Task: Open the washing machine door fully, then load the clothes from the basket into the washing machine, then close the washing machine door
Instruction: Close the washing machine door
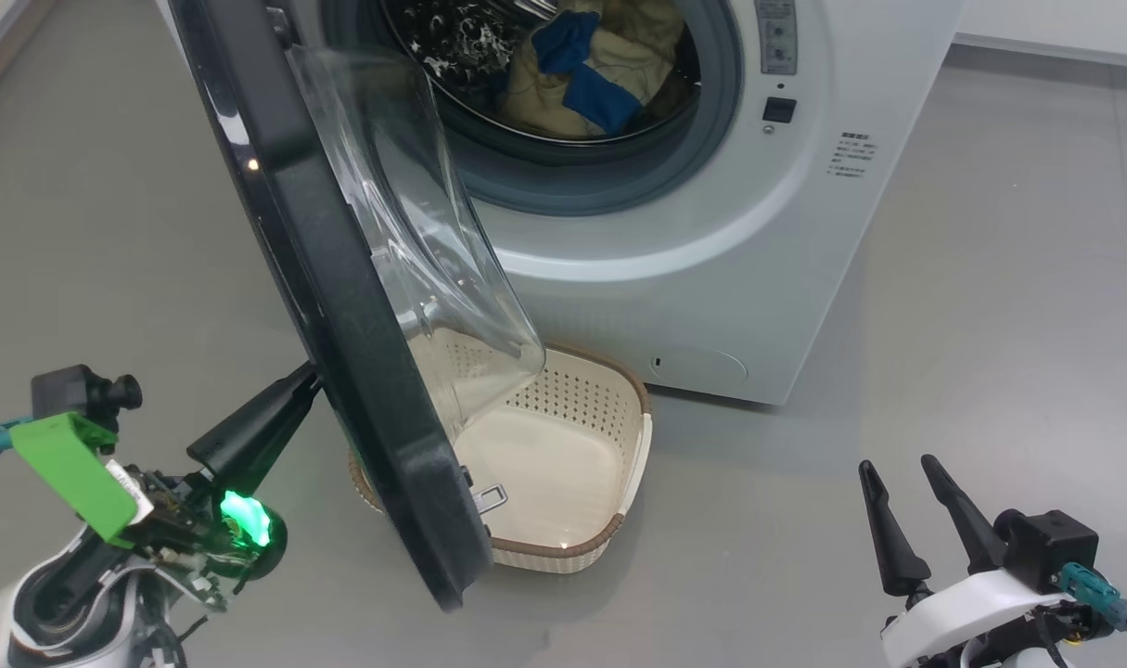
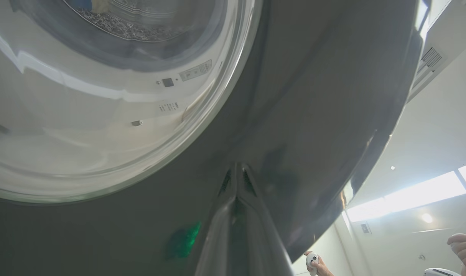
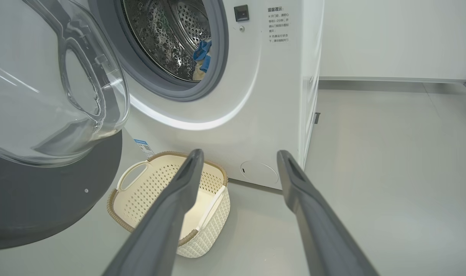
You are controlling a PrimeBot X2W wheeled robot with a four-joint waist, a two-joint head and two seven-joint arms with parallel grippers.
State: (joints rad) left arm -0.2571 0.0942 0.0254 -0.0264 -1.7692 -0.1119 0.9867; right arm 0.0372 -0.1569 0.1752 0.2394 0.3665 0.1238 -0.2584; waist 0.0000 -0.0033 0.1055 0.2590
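- Black gloss is under the left gripper (image 1: 303, 382): its 2 fingers are pinched together, tips on the outer face of the half-open washing machine door (image 1: 364, 371). Push it shut?
- Probably. The clothes (image 1: 600, 65) lie in the drum (image 1: 433, 46), and the basket (image 1: 554, 557) below the door looks empty. Push slowly along the swing, because the tips may slip. Check that nothing overhangs the grey seal (image 1: 563, 190).
- Right gripper (image 1: 897, 464)?
- Spread wide, holding nothing. Leave it.

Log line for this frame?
stage: washing machine door half open | left gripper: shut, tips on its black outer ring | right gripper: open, free | clothes: in drum | basket: empty
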